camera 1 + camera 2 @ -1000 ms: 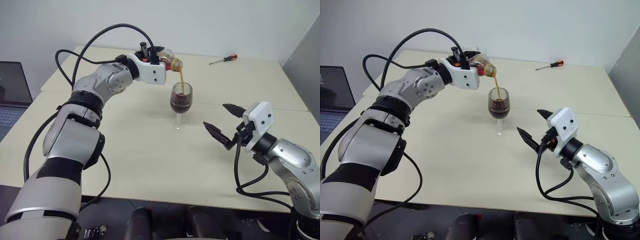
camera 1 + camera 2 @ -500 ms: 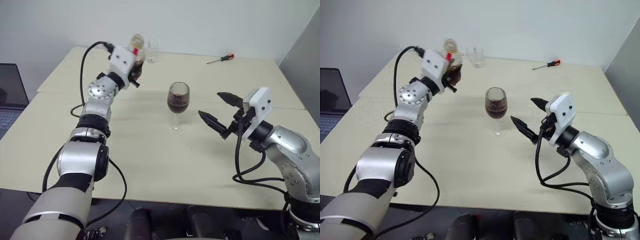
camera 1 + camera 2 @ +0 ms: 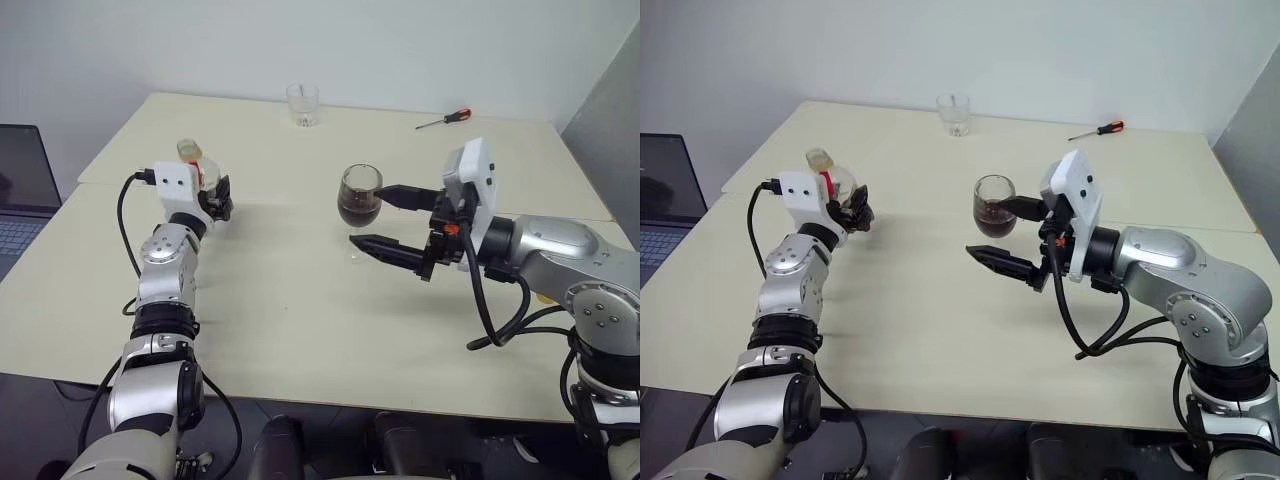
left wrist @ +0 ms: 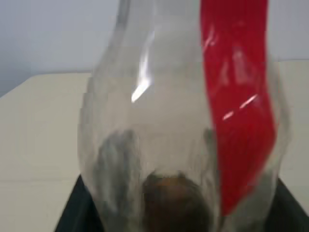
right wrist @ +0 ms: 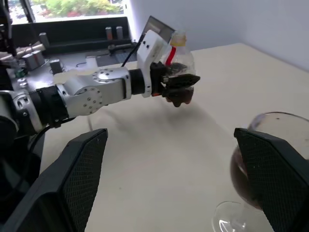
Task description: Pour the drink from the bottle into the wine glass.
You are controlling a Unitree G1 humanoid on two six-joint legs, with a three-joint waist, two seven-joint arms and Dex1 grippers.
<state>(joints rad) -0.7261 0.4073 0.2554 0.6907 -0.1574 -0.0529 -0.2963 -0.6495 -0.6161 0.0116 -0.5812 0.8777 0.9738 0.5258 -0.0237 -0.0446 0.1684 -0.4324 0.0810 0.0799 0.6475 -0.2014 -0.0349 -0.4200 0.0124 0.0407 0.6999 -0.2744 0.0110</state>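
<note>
Righted and swung aside, the bottle [image 3: 196, 172] sits pinched in the left pincer [image 3: 214, 199]; right pincer [image 3: 385, 220] gapes beside the wine glass [image 3: 359, 200].

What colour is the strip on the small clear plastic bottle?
Red, on the small clear plastic bottle; clearest in the left wrist view.

We see the clear stemmed wine glass [image 3: 359, 200] mid-table [image 3: 300, 320], the small clear plastic bottle [image 3: 197, 172] left, the short clear tumbler [image 3: 302, 104] behind.
</note>
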